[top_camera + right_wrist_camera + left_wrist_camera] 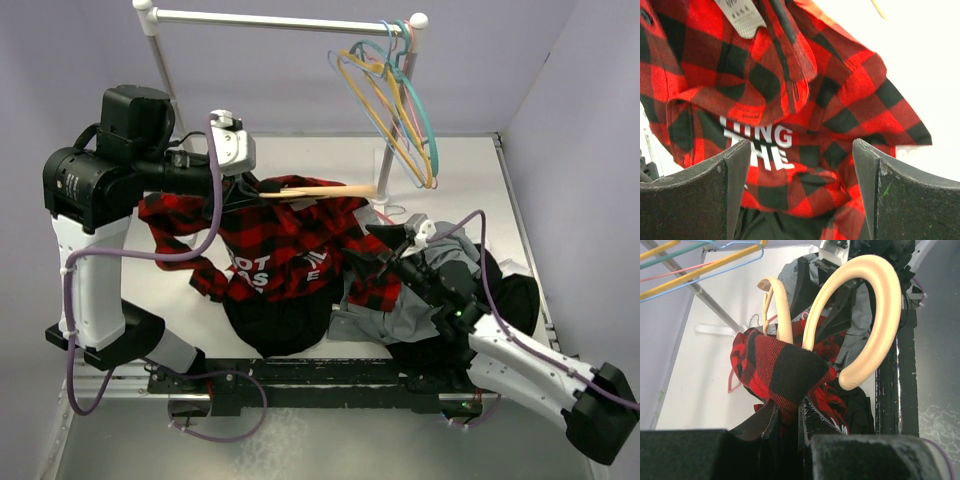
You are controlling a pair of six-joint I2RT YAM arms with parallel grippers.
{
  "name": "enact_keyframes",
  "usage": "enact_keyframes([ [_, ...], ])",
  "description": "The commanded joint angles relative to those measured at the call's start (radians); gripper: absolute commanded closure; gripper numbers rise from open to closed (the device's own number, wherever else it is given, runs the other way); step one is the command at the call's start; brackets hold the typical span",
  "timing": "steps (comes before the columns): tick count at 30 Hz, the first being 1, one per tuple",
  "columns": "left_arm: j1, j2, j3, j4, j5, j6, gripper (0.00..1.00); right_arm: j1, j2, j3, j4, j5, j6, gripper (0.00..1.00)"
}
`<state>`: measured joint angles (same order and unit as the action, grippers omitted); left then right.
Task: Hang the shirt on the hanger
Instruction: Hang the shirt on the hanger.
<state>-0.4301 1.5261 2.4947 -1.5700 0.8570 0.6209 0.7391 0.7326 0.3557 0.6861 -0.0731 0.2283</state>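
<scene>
Clamps a bunched fold of the shirt [780,365] in the left claw [790,422], jaws nearly closed on the plaid. Holds that fold raised at far left of centre, rest of the shirt draping down and spreading toward the near side over the counter [470,170]. Shows the hanger [875,315] coming out of the same bunch, hook curling up and right in the left wrist view; cannot tell whether gripped too. From above, puts the hanger's pale bar running right from the left claw along the shirt's far edge. Drapes the shirt's near part over a black garment [275,330] at centre, white lettering [760,142] facing up. Further right, has the right claw [800,165] wide open and holding nothing, fingers either side of the lettering, close over the shirt's right half. Below that claw, shows a grey garment [395,312]. Far right: hangs coloured hangers [400,110] on a white rail [280,19].
</scene>
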Motion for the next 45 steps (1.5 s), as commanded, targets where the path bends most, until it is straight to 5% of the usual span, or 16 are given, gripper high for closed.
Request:
enact_keyframes([
  [1,-0.002,-0.009,-0.005,0.042,0.039,-0.007,1.00,0.001,0.154,0.068,0.352,-0.037,0.078,0.18],
  [9,-0.001,-0.009,-0.021,0.034,0.040,-0.004,1.00,0.000,0.327,0.100,0.528,-0.056,0.105,0.32],
  [14,-0.001,-0.009,-0.022,0.034,0.040,-0.008,1.00,0.001,0.402,0.112,0.609,-0.080,0.126,0.62],
  [18,-0.001,-0.013,-0.016,0.044,0.047,-0.018,1.00,0.001,0.453,0.110,0.674,-0.088,0.156,1.00],
  [23,-0.001,-0.063,-0.033,0.097,0.058,-0.027,1.00,0.000,0.479,0.056,0.761,-0.012,0.171,1.00],
  [33,-0.001,-0.093,-0.003,0.022,0.026,0.056,1.00,-0.012,0.372,0.001,0.633,0.279,0.085,1.00],
  [45,-0.006,-0.141,-0.069,0.021,-0.067,0.110,1.00,-0.136,0.286,0.058,0.457,0.318,-0.032,1.00],
])
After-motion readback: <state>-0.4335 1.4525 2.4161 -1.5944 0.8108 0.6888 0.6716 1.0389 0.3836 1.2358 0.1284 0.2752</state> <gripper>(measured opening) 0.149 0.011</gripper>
